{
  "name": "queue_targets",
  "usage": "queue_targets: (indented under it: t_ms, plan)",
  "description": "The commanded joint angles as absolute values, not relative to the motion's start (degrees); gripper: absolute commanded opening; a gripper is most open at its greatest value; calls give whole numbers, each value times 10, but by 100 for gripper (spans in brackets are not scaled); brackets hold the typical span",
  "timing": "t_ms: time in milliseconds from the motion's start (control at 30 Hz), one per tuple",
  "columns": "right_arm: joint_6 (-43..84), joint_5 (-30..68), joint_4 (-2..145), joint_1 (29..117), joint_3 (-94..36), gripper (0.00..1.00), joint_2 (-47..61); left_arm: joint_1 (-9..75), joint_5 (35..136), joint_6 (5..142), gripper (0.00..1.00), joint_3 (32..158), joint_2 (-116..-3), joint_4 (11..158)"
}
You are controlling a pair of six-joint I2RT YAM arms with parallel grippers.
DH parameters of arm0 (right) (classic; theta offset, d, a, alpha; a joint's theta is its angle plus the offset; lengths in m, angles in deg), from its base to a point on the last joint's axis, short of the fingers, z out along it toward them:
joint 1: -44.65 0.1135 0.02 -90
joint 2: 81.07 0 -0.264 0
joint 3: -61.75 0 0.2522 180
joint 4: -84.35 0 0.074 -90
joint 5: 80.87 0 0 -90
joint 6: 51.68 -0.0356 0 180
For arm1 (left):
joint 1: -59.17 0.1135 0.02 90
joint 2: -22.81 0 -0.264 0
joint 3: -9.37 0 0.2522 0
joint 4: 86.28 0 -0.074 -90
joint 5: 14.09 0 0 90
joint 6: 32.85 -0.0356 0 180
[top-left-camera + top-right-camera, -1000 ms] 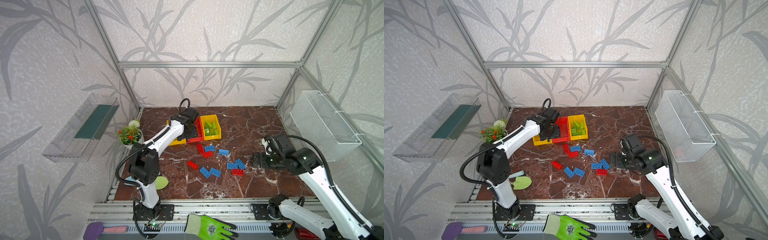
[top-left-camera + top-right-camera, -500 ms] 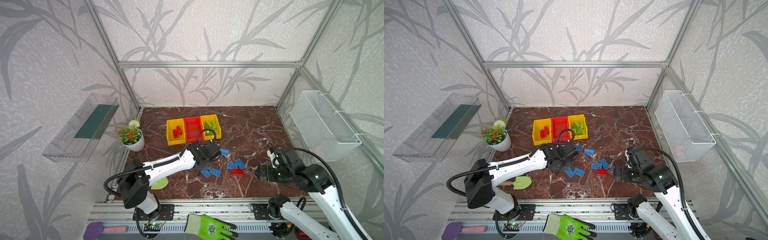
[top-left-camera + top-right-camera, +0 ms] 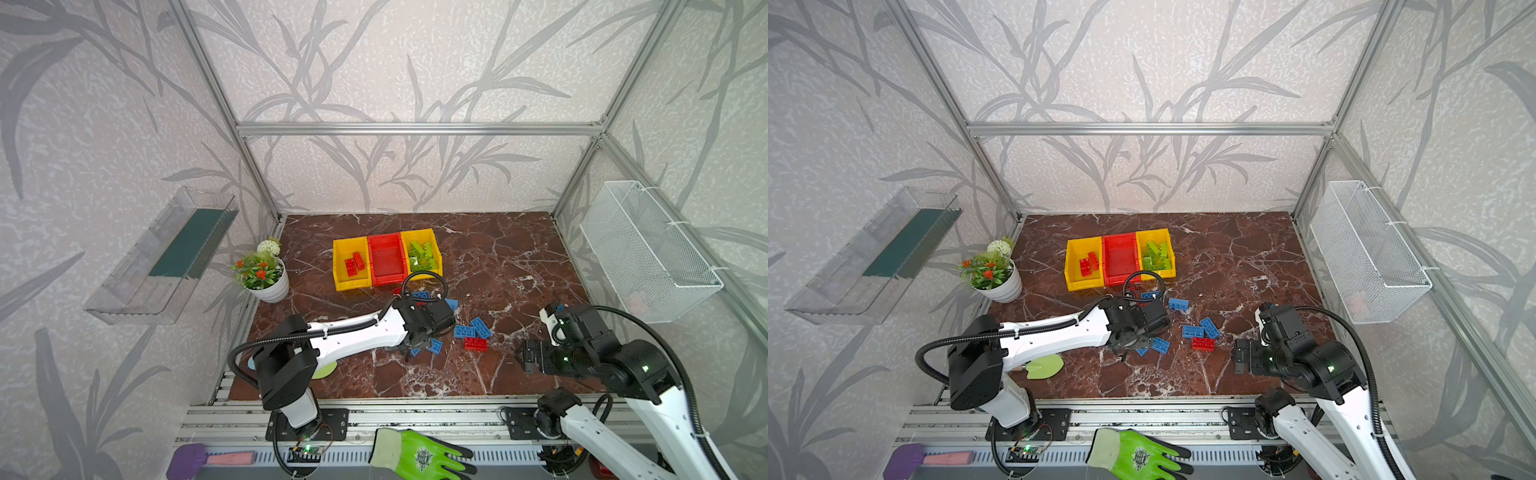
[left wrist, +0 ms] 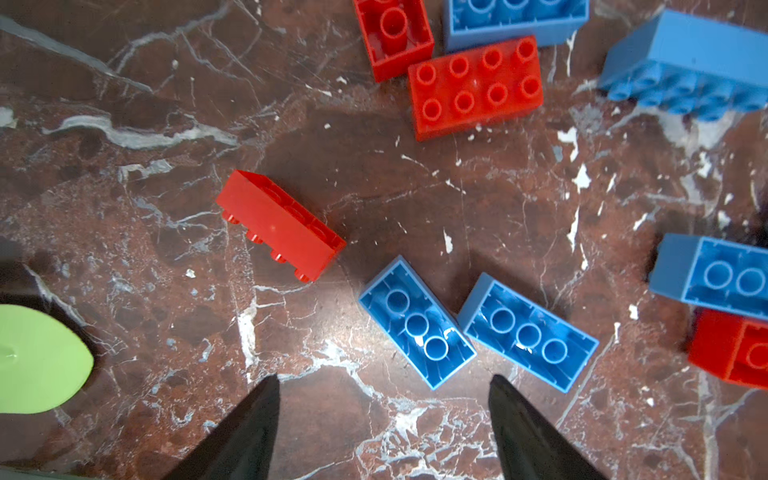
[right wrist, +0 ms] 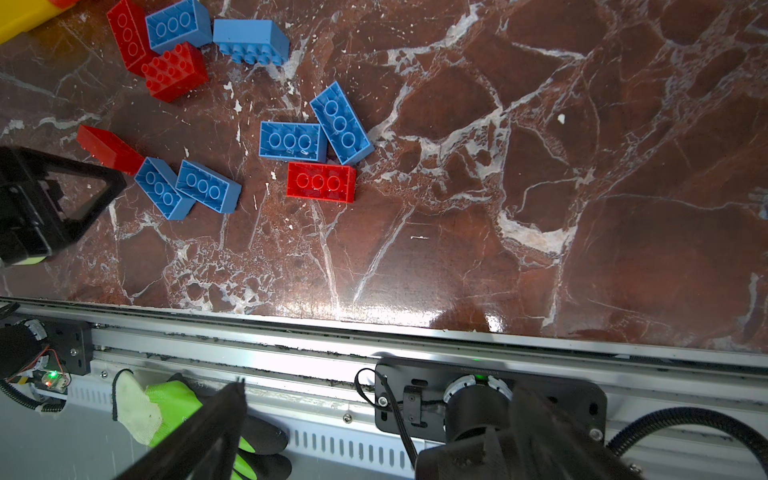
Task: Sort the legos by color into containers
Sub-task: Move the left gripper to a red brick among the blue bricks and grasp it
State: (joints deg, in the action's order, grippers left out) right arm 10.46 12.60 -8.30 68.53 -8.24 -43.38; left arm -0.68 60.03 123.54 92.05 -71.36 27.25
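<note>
Left claw (image 4: 382, 378) open and empty above loose red and blue legos (image 4: 415, 322) on the desk (image 3: 498, 257), right claw (image 5: 378, 386) spread wide, holding nothing, near the front rail (image 5: 291, 332), three joined containers (image 3: 384, 238) toward the back, red bricks (image 3: 354, 264) in one yellow bin (image 3: 337, 259), green bricks (image 3: 422, 254) in the other.

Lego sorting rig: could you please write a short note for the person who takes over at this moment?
Left gripper: open, empty, over the table.
Right gripper: open, empty, near the table's front.
Done: green bricks in the right yellow bin; sorted red bricks in the left yellow bin.
To do: six blue bricks and four loose red bricks lie on the table; the red bin is empty.
</note>
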Motion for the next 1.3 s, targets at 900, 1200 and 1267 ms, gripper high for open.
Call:
queue_targets:
  t_ms: [900,1200,1267]
  plan:
    - [126,135,-40,683,-97,99,-374,139,643,1336,80,854,-701,331]
    - [141,123,-39,682,-110,99,-354,157,670,1333,75,861,-755,348]
    - [141,122,-37,683,-110,99,-350,158,675,1333,71,861,-768,353]
